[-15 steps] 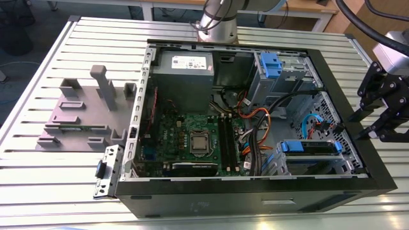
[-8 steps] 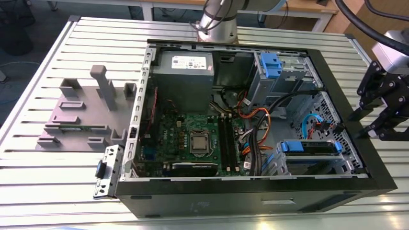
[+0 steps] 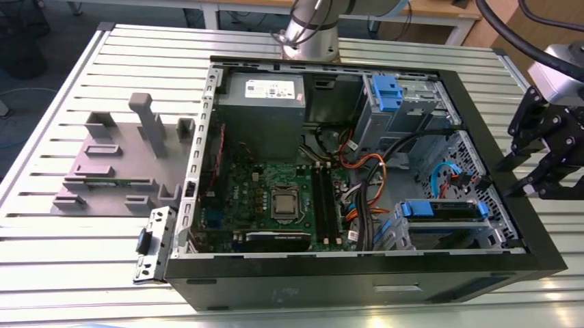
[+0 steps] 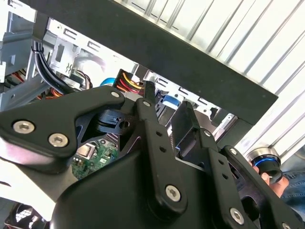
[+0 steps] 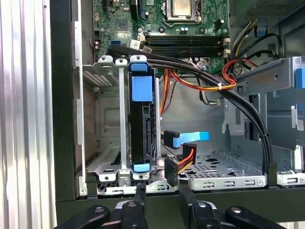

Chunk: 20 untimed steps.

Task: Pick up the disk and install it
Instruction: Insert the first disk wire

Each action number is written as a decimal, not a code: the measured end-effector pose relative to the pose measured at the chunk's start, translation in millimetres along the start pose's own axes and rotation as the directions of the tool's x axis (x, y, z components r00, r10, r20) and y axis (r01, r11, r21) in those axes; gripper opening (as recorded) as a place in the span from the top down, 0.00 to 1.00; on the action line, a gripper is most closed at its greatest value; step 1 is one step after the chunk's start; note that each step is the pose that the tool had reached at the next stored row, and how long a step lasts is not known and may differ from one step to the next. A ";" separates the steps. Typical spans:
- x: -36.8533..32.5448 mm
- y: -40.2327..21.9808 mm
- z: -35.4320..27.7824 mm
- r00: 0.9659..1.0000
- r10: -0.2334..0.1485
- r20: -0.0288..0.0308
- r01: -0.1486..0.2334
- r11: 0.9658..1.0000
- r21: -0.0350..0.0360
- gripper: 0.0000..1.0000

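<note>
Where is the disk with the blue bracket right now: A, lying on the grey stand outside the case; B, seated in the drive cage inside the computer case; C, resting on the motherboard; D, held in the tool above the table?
B: the disk stands slotted in the metal drive cage inside the computer case, with the tool just outside, holding nothing.

The black end effector [image 3: 538, 179] hangs at the exterior view's right, fingers [image 5: 140, 194] pointing down, slightly parted and holding nothing. The arm's base [image 3: 308, 31] stands at the far side.
</note>
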<state>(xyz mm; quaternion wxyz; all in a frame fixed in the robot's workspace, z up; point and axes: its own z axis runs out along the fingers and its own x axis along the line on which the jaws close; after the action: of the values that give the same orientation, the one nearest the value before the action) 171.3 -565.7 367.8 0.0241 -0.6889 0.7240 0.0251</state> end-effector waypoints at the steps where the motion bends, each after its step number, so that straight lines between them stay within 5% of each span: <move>1: 0.0 0.5 0.7 1.000 0.000 0.000 0.000 1.000 0.000 0.58; 10: -0.3 7.9 8.5 1.000 -0.001 0.000 0.001 1.000 0.000 0.58; 20: -10.7 11.0 17.6 1.000 -0.010 -0.002 0.010 1.000 -0.001 0.58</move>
<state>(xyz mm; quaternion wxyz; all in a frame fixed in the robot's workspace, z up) 160.8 -553.3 351.0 0.0232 -0.6924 0.7207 0.0244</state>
